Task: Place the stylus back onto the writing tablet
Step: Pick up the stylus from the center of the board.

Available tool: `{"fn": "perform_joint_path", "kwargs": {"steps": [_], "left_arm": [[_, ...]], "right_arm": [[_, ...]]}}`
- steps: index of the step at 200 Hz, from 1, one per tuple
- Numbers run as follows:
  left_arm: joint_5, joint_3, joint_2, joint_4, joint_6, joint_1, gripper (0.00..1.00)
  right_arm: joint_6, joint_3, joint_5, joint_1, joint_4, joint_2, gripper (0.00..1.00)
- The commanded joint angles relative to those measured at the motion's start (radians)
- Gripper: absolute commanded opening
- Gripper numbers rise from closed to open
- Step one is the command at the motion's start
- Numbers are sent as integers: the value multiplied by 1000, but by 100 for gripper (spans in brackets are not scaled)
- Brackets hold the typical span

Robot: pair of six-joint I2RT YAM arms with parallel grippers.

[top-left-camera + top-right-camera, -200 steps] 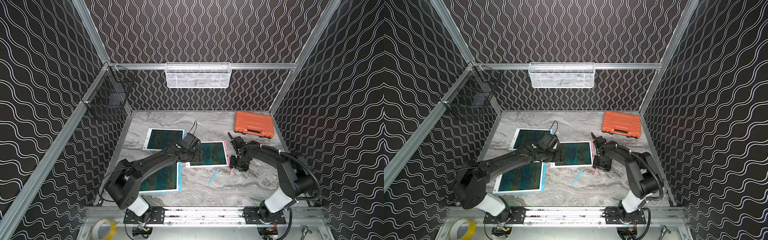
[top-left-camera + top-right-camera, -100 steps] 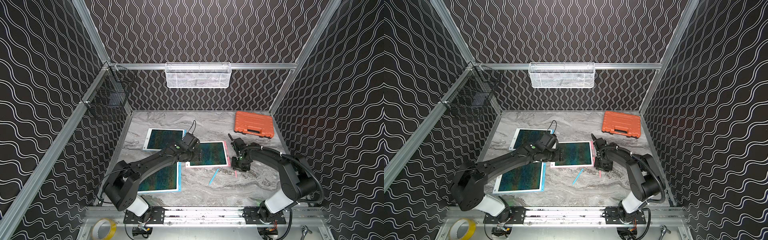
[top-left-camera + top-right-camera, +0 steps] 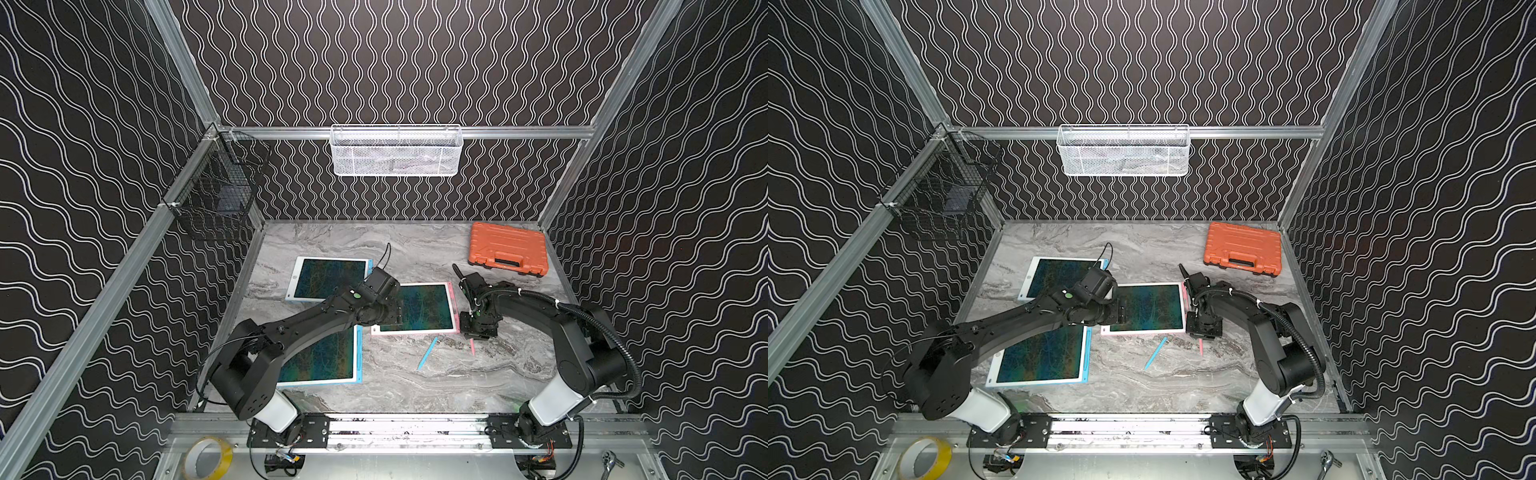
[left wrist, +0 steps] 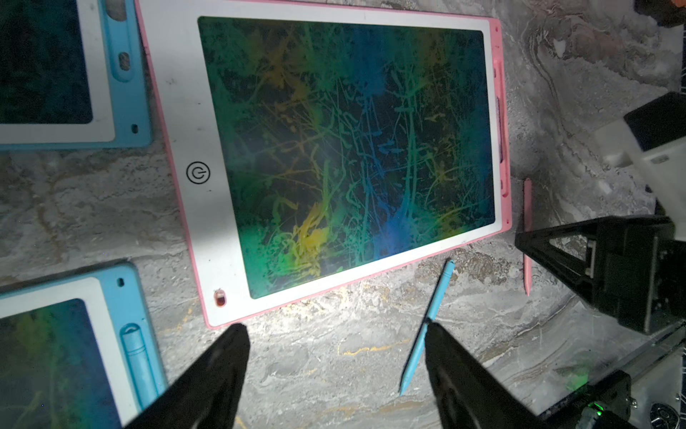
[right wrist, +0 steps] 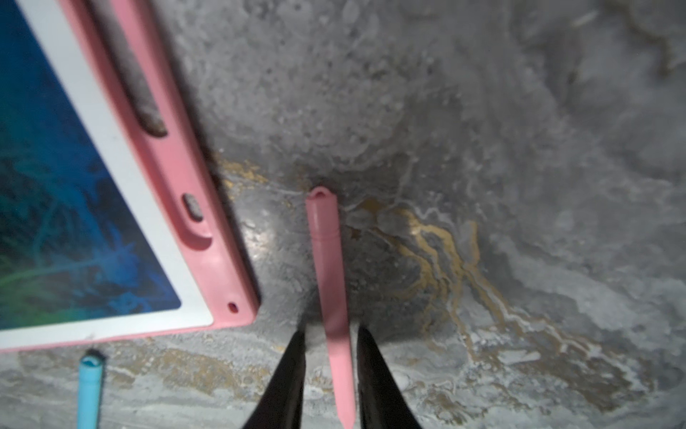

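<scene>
Right jaws narrowed to just clear the tapered pink stylus [image 5: 328, 282]; left jaws wide, empty.

The worktop [image 3: 415, 386] is marbled in grey, veined with white and gold. The walls [image 3: 395, 62] are patterned in black with white wavy lines. A pink frame and white bezel are seen on the middle tablet [image 4: 334, 148], its dark screen streaked with green, yellow and blue. Blue frames are seen on the back tablet [image 3: 328, 277] and the front tablet [image 3: 320, 357]. A pink stylus [image 5: 328, 267] and a light-blue stylus [image 3: 427, 353] are shown. The case [image 3: 507, 249] is orange, the mesh basket [image 3: 395, 153] white, the wire basket [image 3: 216, 195] black, the tape roll [image 3: 226, 453] yellow.
</scene>
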Motion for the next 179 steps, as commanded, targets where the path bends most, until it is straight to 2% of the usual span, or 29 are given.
{"fn": "perform_joint_path", "kwargs": {"steps": [1,51,179], "left_arm": [[-25,10,3,33,-20,-4,78],[-25,16,8,32,-27,-25,78],[-10,19,27,51,-38,-25,78]], "right_arm": [[-32,-6,15,0,-4,2,24],[-38,-27,31,0,8,-8,16],[-58,-42,60,2,27,-27,11]]}}
